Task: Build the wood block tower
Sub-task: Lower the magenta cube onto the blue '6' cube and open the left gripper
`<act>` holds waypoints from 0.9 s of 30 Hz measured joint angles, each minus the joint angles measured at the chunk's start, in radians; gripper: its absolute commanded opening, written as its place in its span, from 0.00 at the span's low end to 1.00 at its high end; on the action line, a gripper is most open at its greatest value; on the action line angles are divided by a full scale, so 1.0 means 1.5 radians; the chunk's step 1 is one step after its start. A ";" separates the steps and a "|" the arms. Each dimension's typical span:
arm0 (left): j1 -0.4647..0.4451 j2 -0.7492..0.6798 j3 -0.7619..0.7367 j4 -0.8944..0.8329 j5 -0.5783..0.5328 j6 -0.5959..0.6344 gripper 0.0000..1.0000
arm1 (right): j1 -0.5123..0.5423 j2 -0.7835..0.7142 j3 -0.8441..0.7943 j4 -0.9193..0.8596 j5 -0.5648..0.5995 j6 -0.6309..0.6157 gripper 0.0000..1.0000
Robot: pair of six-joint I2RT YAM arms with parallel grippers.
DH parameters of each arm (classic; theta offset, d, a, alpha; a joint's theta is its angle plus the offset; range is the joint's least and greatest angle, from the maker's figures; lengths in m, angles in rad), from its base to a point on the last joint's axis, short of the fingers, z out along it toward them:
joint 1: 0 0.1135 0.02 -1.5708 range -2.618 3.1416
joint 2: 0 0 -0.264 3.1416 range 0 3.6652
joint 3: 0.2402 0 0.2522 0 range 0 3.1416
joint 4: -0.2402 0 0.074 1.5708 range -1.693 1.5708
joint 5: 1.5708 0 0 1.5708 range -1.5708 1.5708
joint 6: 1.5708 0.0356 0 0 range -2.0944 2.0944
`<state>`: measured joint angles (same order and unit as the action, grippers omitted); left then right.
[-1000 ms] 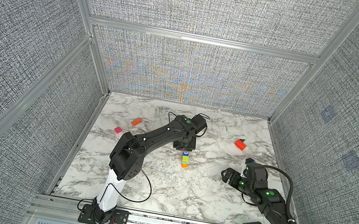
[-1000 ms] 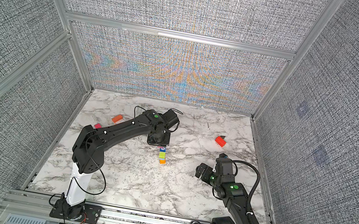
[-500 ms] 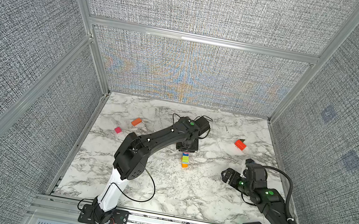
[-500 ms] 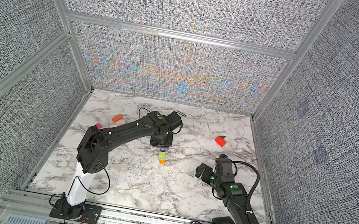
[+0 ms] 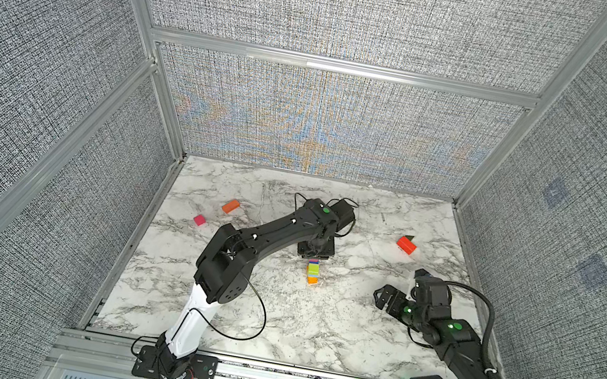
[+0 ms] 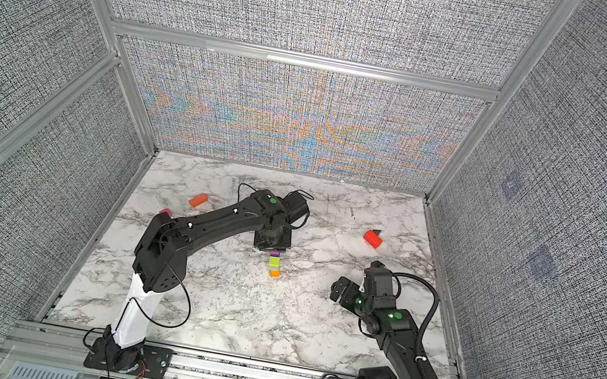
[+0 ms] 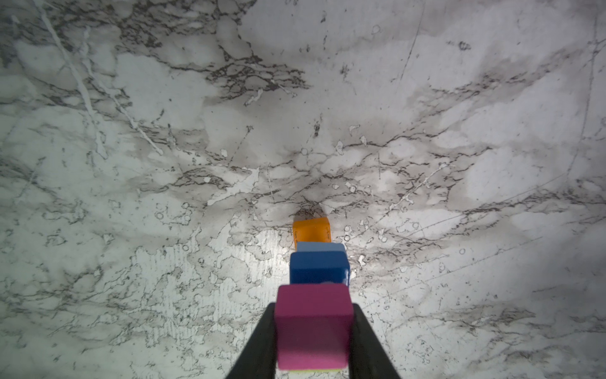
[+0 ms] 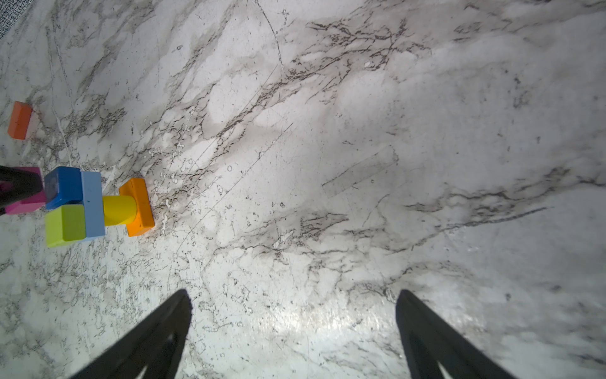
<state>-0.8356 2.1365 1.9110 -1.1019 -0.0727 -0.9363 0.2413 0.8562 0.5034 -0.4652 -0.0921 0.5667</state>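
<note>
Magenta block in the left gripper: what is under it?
A dark blue block and yellow-green block, side by side on a light blue slab. Contact unclear: left gripper covers part of the seam.

No legible text, label, brand, number or sign anywhere.
</note>
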 measured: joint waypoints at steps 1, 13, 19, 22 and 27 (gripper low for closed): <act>0.000 0.002 0.001 -0.003 0.000 -0.002 0.29 | 0.000 0.000 0.000 0.001 -0.001 0.000 0.99; 0.000 0.010 0.020 -0.015 -0.004 -0.007 0.32 | 0.000 -0.003 -0.004 0.002 -0.003 0.000 0.99; 0.000 0.018 0.030 -0.015 -0.004 -0.007 0.32 | 0.000 -0.002 -0.004 0.002 -0.005 0.000 0.99; 0.000 0.020 0.032 -0.015 -0.004 -0.007 0.32 | 0.000 -0.002 -0.005 0.004 -0.008 0.000 0.99; 0.000 0.020 0.032 -0.015 -0.004 -0.007 0.34 | 0.000 0.002 -0.006 0.004 -0.010 0.000 0.99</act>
<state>-0.8356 2.1666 1.9591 -1.1244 -0.0784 -0.9470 0.2413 0.8585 0.4942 -0.4591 -0.1070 0.5663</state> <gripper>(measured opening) 0.342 0.992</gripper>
